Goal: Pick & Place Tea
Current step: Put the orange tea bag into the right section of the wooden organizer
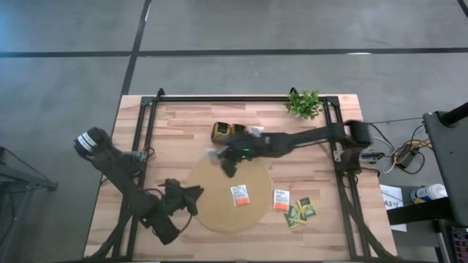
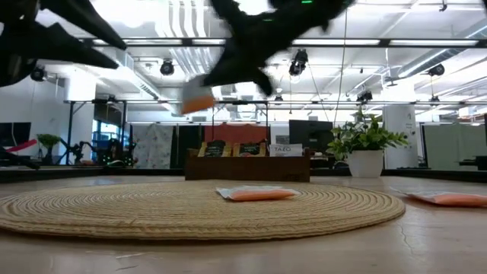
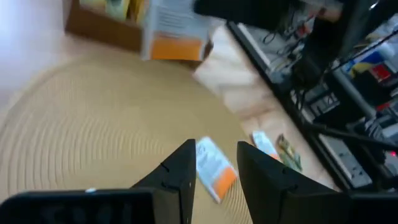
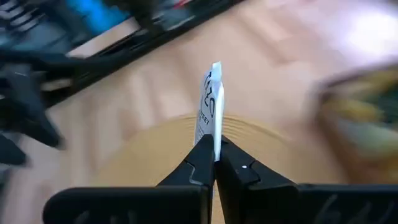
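My right gripper (image 4: 214, 149) is shut on a white sachet with an orange band (image 4: 211, 102) and hovers above the far left rim of the round tan mat (image 1: 219, 212), close to the dark brown tray (image 1: 232, 131). The low view shows this sachet (image 2: 198, 99) in the air. My left gripper (image 3: 214, 167) is open and waits above the mat's left edge (image 1: 191, 196), touching nothing. One white-and-orange sachet (image 1: 240, 195) lies flat on the mat. Another (image 1: 281, 199) and some green ones (image 1: 301, 212) lie on the wood to the mat's right. My right gripper pinches the white-and-orange sachet between its two fingertips by one edge (image 4: 213, 138). In the right wrist view it stands edge-on and sticks out past the fingers. It is lifted clear of the mat, and its orange end (image 2: 199, 105) hangs lowest.
Yellow sachets (image 2: 215, 149) stand in the tray, which sits at the table's far side. A small green plant (image 1: 303, 104) stands at the far right corner. Black rails (image 1: 145, 139) run along the left and right edges. Bare wood (image 1: 183, 128) lies left of the tray.
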